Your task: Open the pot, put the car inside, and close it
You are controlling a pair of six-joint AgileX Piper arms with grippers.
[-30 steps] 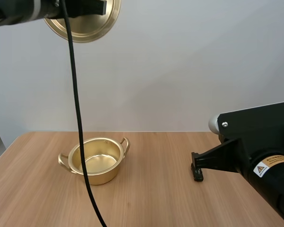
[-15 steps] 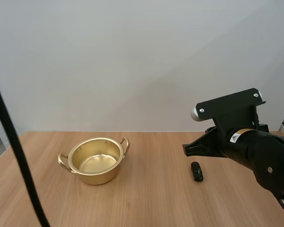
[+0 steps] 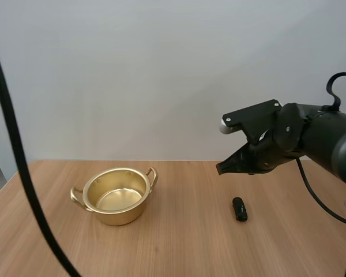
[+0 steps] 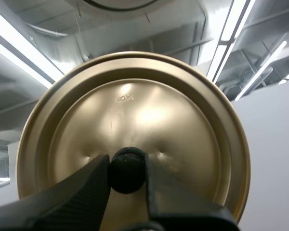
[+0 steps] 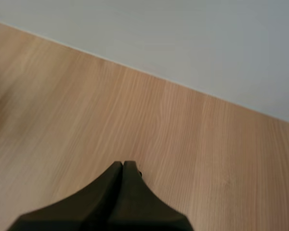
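The wooden tabletop (image 3: 179, 248) is the largest item, seen in the high view across its width and in the right wrist view as bare wood grain beneath my right fingers (image 5: 111, 197). My right arm (image 3: 311, 135) reaches in over the right half of the tabletop in the high view, clear of the surface. The gold pot (image 3: 115, 196) stands upright on the left half of the tabletop, uncovered, with its interior visible and nothing in it, one handle toward the left edge and one toward the right. The high view supplies the positions of the pot and the car. The left wrist view supplies the lid (image 4: 135, 110), a gold disc facing the camera and held up off the tabletop. The car (image 3: 239, 208), small and black, lies on the tabletop well apart from the pot, to the right of it and outside it. My right jaws are pressed together into one dark wedge with nothing between them, hanging above the tabletop near the car and not touching it. My left jaws pinch the lid's black knob (image 4: 127, 169) between the two tips.
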